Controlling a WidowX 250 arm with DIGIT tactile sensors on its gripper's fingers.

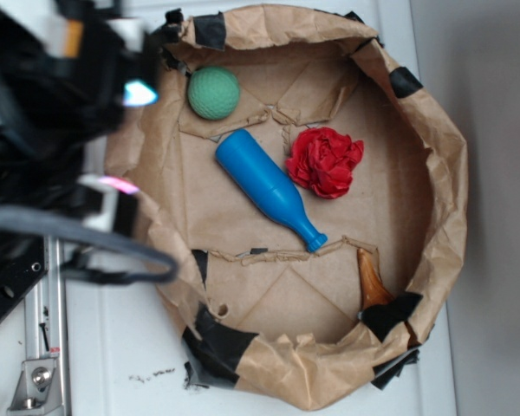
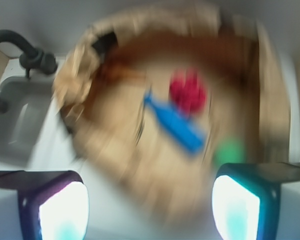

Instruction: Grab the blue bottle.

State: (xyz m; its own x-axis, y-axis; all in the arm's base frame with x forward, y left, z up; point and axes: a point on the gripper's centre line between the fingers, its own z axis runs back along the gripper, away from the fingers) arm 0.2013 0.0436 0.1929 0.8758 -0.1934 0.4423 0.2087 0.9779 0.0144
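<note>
- The white counter (image 1: pixel 485 130) carries everything, with my arm's dark bulk and cables at its left edge in the exterior view.
- A big crumpled brown paper basin (image 1: pixel 442 173), patched with black tape along its rim, sits on the counter; the wrist view shows it too, badly blurred (image 2: pixel 105 150).
- My tool (image 2: pixel 150 205) hangs outside the basin over the counter, released: its two lit pads (image 2: pixel 65 210) stand wide apart with nothing between them. In the exterior view it is lost in the dark blur at upper left.
- The blue bottle (image 1: pixel 264 186) lies on its side near the middle of the basin floor, wide body toward the upper left, narrow neck pointing lower right; in the wrist view it is a blue streak (image 2: pixel 175 125).
- The red paper wad (image 1: pixel 326 161) lies just beside the bottle's right side.
- The green dimpled ball (image 1: pixel 213 93) rests just beyond the bottle's wide end, near the basin wall.
- A small amber-brown piece (image 1: pixel 372 282) stands against the lower right wall; I cannot tell what it is.
</note>
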